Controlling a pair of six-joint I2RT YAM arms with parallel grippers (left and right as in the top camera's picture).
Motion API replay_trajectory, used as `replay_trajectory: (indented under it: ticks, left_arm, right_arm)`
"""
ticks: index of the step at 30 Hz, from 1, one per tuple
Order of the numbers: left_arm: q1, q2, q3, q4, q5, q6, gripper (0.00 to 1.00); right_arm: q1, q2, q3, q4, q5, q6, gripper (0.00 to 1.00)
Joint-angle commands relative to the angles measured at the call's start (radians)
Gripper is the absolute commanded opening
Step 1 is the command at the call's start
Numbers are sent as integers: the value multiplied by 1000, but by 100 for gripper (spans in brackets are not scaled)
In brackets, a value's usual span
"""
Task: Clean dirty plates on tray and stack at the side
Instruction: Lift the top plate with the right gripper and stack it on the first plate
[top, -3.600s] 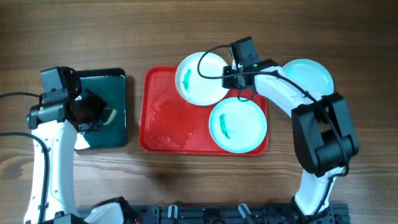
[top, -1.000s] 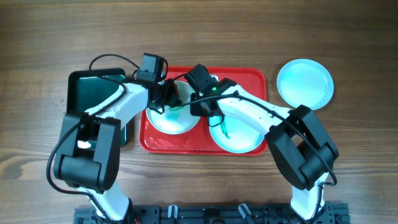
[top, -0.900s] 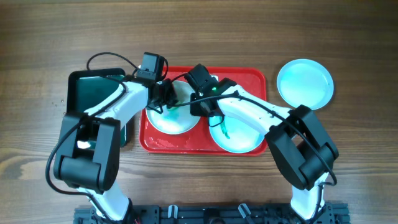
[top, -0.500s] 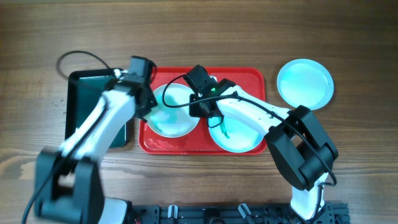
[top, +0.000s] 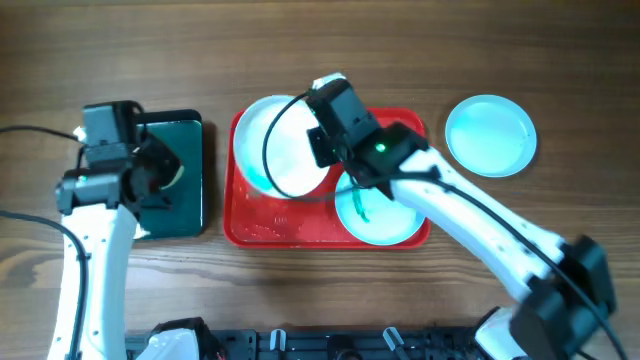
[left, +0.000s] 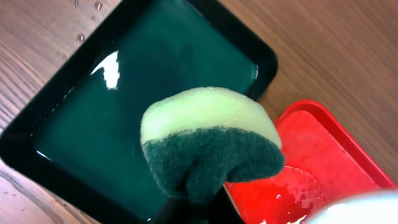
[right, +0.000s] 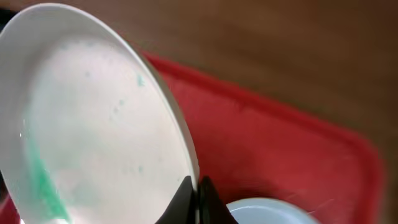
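My right gripper is shut on the rim of the white plate and holds it tilted above the left half of the red tray. The plate carries faint green streaks near its lower left. A pale turquoise plate with a green smear lies in the tray's right half, partly under my right arm. Another turquoise plate lies on the table at the right. My left gripper is shut on a yellow-green sponge above the dark tray.
The dark green-black tray holds water and stands left of the red tray. Wet foam lies on the red tray's floor. Bare wooden table lies around both trays.
My left arm has pulled back left from the white plate, with the sponge, to over the dark tray. My right gripper has lifted and tilted the white plate.
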Motion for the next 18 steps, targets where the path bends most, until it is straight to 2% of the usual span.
replay_trajectory:
  ticks: [1, 5, 8, 12, 14, 18]
  left_arm:
    - [45, 21, -3, 0, 98, -10, 4]
    - [46, 38, -3, 0, 100, -10, 4]
    - [46, 43, -3, 0, 100, -10, 4]
    - [46, 43, -3, 0, 100, -10, 4]
    - [46, 43, -3, 0, 100, -10, 4]
    - [46, 43, -3, 0, 100, -10, 4]
  right_arm:
    - [72, -74, 21, 5, 331, -227, 4]
    - [184, -79, 21, 62, 702, -458, 4]
    - [272, -79, 21, 247, 921, -781, 4]
    - [355, -79, 21, 559, 1079, -1206, 4]
    - [381, -79, 21, 640, 1108, -1274, 4]
    - [385, -76, 20, 638, 1108, -1212, 4]
